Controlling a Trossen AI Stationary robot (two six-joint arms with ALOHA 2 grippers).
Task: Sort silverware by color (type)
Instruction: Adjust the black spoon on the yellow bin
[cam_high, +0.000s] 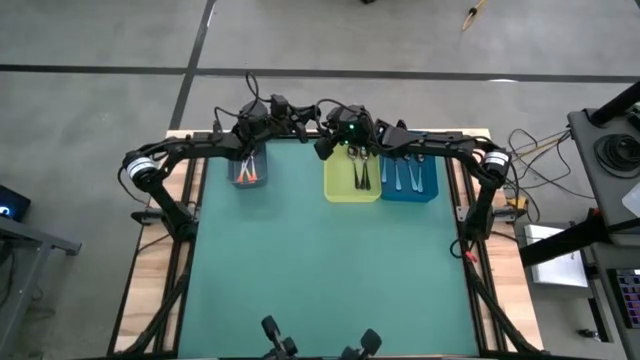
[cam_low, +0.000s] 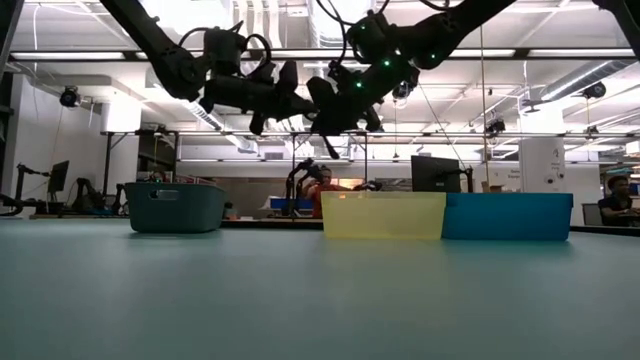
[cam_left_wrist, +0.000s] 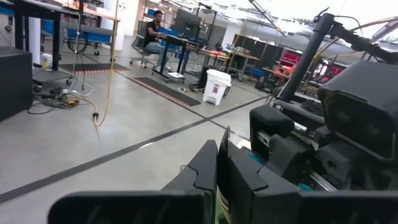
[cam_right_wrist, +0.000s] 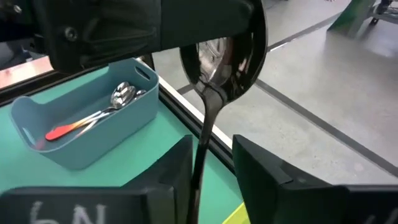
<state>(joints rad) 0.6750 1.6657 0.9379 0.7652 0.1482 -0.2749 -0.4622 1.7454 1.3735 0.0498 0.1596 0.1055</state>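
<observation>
Overhead first: both arms meet high above the table's far edge, right gripper (cam_high: 333, 143) hovering just over the yellow bin (cam_high: 351, 190), dark-handled spoons (cam_high: 361, 175) lying inside; orange-handled spoons (cam_high: 249, 172) sit in the grey bin (cam_high: 247, 178), pale ones (cam_high: 404, 175) in the blue bin (cam_high: 409, 188) beside the yellow one. Low view, left gripper (cam_low: 296, 97) hangs well above the yellow bin, fingers pressed together. Right wrist view: fingers (cam_right_wrist: 177, 163) pinching a dark spoon (cam_right_wrist: 214, 68) by its handle, bowl upward

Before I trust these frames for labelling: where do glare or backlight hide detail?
Low view: bright ceiling lights leave both arms as silhouettes. Right wrist view: the black-handled spoon mirrors the room in its bowl, and the fingers are blurred. High view: even light, no glare on the table.
</observation>
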